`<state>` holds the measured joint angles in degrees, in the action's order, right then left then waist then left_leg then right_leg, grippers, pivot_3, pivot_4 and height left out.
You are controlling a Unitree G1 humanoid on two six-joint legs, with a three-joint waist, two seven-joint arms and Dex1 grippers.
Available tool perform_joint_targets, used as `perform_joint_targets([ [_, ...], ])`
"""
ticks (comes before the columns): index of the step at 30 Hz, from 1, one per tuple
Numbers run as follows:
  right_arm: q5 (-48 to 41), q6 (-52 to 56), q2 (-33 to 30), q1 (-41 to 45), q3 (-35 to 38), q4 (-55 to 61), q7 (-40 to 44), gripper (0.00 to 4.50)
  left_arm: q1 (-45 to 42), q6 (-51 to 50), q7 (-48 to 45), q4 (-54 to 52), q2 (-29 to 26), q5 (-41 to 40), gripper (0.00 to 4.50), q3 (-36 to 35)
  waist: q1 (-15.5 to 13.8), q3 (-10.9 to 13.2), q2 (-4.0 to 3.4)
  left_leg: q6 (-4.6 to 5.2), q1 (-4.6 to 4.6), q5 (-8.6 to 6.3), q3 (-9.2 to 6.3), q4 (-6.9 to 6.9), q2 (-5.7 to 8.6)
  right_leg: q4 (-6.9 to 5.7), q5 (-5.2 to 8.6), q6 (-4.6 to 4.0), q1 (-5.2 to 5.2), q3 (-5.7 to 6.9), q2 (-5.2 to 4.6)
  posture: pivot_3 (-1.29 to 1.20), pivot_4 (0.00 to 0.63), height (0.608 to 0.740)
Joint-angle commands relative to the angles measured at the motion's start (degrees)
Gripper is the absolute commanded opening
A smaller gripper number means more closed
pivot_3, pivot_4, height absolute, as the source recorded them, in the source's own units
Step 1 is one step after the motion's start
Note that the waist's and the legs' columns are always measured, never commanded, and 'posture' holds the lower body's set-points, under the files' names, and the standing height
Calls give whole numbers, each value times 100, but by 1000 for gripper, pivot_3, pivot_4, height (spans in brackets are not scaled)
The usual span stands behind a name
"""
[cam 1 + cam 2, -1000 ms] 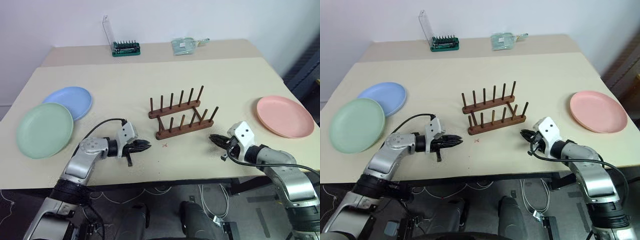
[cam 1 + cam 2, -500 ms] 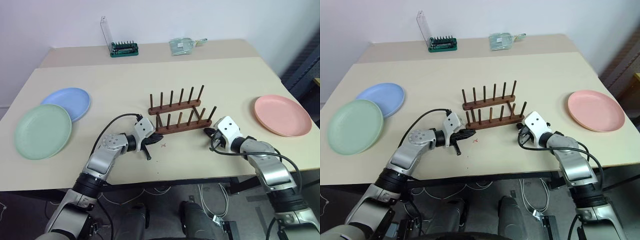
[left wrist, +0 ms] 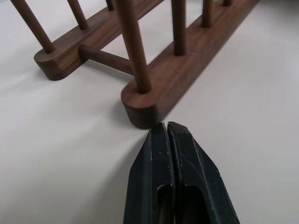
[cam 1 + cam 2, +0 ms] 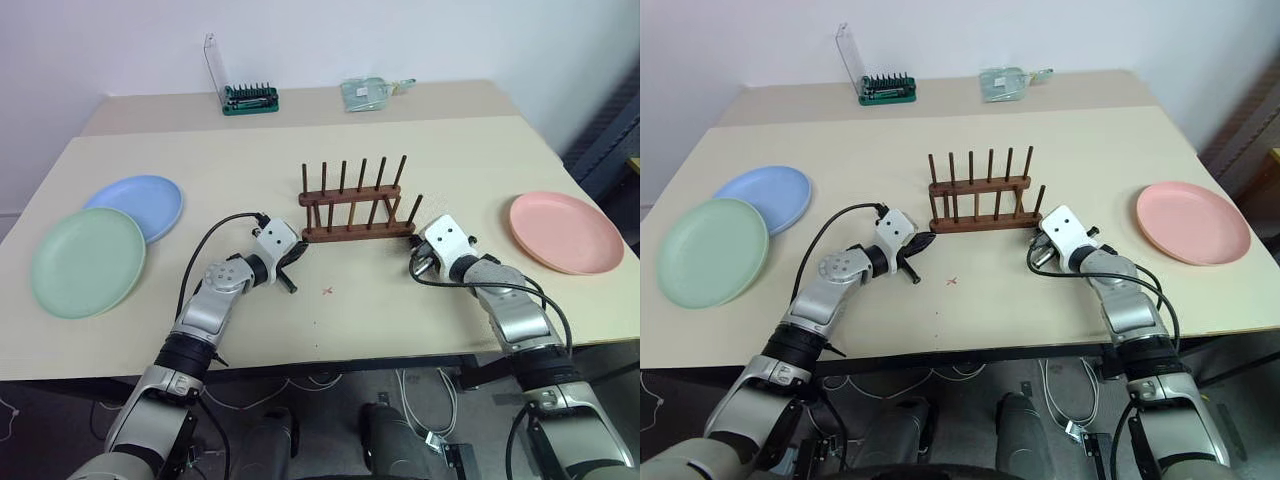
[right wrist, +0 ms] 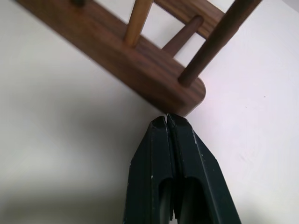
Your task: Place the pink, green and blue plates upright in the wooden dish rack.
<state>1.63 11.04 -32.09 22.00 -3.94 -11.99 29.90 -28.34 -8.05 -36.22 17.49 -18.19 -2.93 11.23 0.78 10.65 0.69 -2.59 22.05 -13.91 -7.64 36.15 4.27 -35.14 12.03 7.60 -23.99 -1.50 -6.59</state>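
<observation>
The wooden dish rack (image 4: 355, 207) stands mid-table, its rails running left to right and its pegs bare. My left gripper (image 3: 167, 126) is shut, its tips against the near rail's left end (image 3: 140, 109). At the same rail's right end (image 5: 187, 95), my right gripper (image 5: 167, 119) is shut too and touches the wood. Nothing is held by either. The green plate (image 4: 88, 260) lies flat at the table's left, with the blue plate (image 4: 140, 203) just behind it and partly under its rim. Far to the right rests the pink plate (image 4: 566, 231), also flat.
At the back of the table stand a green bit holder with a raised clear lid (image 4: 250, 97) and a clear packet (image 4: 370, 90). A small red mark (image 4: 328, 291) is on the tabletop in front of the rack. The table's front edge (image 4: 330, 360) runs below my arms.
Both shut grippers have moved forward to the rack's two ends. The rack has swung from a slant to square with the table and slid a little farther back.
</observation>
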Motion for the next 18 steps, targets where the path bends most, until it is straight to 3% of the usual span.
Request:
perform_joint_targets([
  [1, -317, 299, -497, -306, 542, 681, 375, 826, 302, 55, -599, -699, -35, -406, 0, 5, -5, 1, -1, 3, 1, -1, 0, -1, 1, 0, 0, 0, 0, 0, -2, 0, 150, 740],
  [7, -59, 367, -1547, -864, 1314, 929, 290, 3730, 551, -383, -1527, -1688, -20, -973, 0, 343, -17, 4, -3, 3, 16, -2, 0, 5, 4, 6, 1, 0, -5, 1, -6, 0, 150, 740],
  [10, -6, 382, -1726, -936, 1493, 702, 207, 3730, 534, -510, -1651, -1746, -9, -998, 0, 432, 41, 2, -6, 4, 5, -2, 8, -3, -5, 6, 3, -1, -4, 0, -1, 0, 150, 740],
  [17, 558, 285, -1776, -816, 1159, -356, -169, 3730, 420, -420, -1736, -1672, 8, -933, 0, 430, -3, 2, -6, 5, 9, -2, 9, 3, -3, 6, 2, -1, -3, -2, -3, 0, 150, 740],
  [18, 612, 218, -1777, -779, 1092, -463, -195, 3492, 425, -427, -1732, -1671, 6, -933, 0, 425, -4, 2, -6, 5, 9, -2, 8, 5, -3, 6, 2, -1, -1, -1, -3, 0, 150, 740],
])
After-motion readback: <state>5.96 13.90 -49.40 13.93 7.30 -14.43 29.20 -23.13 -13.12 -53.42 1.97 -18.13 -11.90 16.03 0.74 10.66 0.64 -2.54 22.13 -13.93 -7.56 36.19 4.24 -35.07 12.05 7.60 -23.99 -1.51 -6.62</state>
